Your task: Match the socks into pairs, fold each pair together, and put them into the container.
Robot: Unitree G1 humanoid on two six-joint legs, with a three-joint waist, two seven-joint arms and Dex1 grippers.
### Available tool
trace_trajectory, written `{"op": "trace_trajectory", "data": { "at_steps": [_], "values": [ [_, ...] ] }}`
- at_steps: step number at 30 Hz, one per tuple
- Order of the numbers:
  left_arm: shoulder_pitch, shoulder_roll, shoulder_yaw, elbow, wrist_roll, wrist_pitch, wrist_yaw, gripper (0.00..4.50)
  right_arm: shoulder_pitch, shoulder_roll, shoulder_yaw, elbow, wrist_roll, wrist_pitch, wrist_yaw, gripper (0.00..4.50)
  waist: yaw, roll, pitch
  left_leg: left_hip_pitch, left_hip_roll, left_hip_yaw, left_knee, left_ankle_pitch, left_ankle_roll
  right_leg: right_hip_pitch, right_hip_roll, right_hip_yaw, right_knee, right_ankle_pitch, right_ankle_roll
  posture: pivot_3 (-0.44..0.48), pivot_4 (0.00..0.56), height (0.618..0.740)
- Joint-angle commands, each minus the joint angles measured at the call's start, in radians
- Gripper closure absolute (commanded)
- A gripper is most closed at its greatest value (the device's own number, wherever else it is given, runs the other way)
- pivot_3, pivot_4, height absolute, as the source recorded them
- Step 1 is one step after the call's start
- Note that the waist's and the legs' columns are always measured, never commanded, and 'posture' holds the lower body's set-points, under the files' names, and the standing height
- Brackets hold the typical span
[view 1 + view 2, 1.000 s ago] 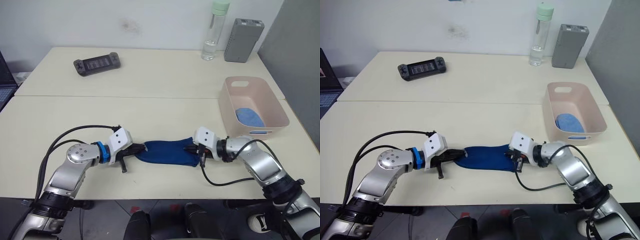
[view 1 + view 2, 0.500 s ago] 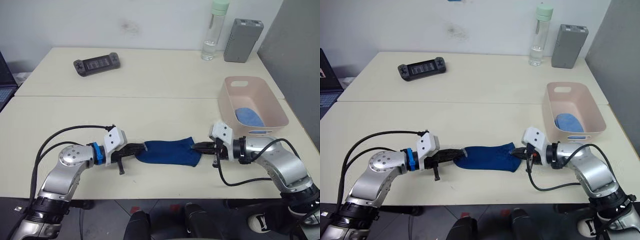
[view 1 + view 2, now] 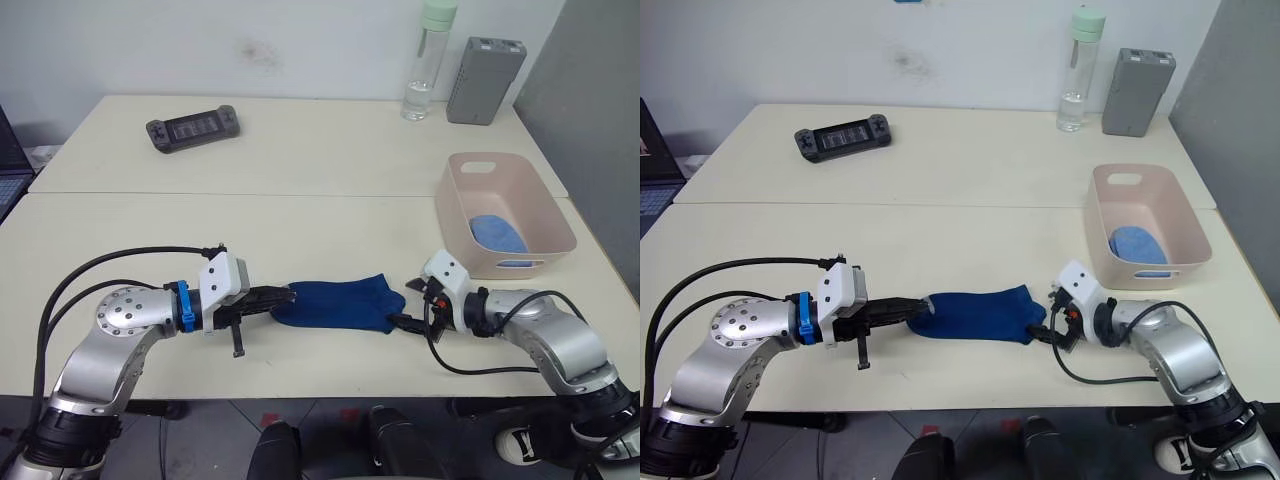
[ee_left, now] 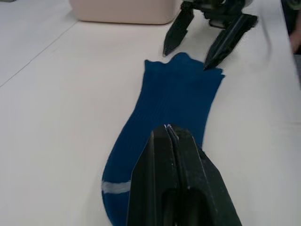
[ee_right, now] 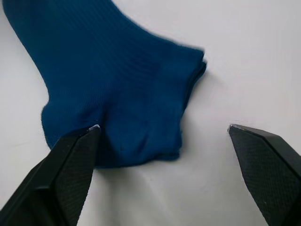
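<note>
Near the front edge of the surface [image 3: 300, 225] lies the dark navy sock [image 3: 335, 304], stretched flat between the two arms. At its toe end the left hand [image 3: 281, 296] is closed above the fabric — the left wrist view shows the two black fingers pressed together over the sock. At the cuff end the right hand [image 3: 404, 305] is released, its fingers spread wide, one tip at the cuff's edge and the other off the sock. Off to the right stands the pink container [image 3: 540, 215] with a light blue sock [image 3: 497, 232] inside. Farther back sit a handheld game console [image 3: 193, 127], a clear bottle [image 3: 425, 62] and a grey box [image 3: 486, 66].
</note>
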Motion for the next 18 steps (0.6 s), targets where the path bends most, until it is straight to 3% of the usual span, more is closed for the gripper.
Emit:
{"op": "trace_trajectory", "data": {
  "at_steps": [1,3,6,17,18],
  "values": [
    [-0.015,0.012,0.001,-0.057,-0.028,0.026,-0.006,4.50,0.003,0.024,0.019,-0.037,0.033,0.059,-0.010,0.02,-0.001,0.000,0.000,0.000,0.000,0.000,0.000,0.000,0.000,0.000,0.000,0.000,0.000,0.000,0.000,0.000,0.150,0.740],
    [-0.019,0.009,-0.002,-0.064,-0.029,0.036,-0.003,4.50,0.005,0.040,0.033,-0.036,0.028,0.060,-0.019,0.02,-0.003,0.000,0.000,0.000,0.000,0.000,0.000,0.000,0.000,0.000,0.000,0.000,0.000,0.000,0.000,0.000,0.150,0.740],
    [-0.022,0.004,-0.003,-0.067,-0.026,0.042,-0.001,4.50,0.007,0.055,0.034,-0.036,0.038,0.063,-0.010,0.60,-0.006,0.000,0.000,0.000,0.000,0.000,0.000,0.000,0.000,0.000,0.000,0.000,0.000,0.000,0.000,0.000,0.150,0.740],
    [-0.020,0.011,0.018,-0.072,-0.040,0.068,0.009,4.50,-0.019,0.045,-0.005,0.007,0.093,0.076,0.043,4.48,-0.005,0.000,0.000,0.000,0.000,0.000,0.000,0.000,0.000,0.000,0.001,0.000,0.000,0.000,0.000,0.000,0.150,0.740],
    [-0.022,0.010,0.020,-0.075,-0.048,0.077,0.010,4.50,-0.026,0.036,-0.011,0.016,0.097,0.074,0.051,4.48,-0.005,0.000,0.000,0.000,0.000,0.000,0.000,0.000,0.000,0.000,0.001,0.000,0.000,0.000,0.000,0.000,0.150,0.740]
  ]
}}
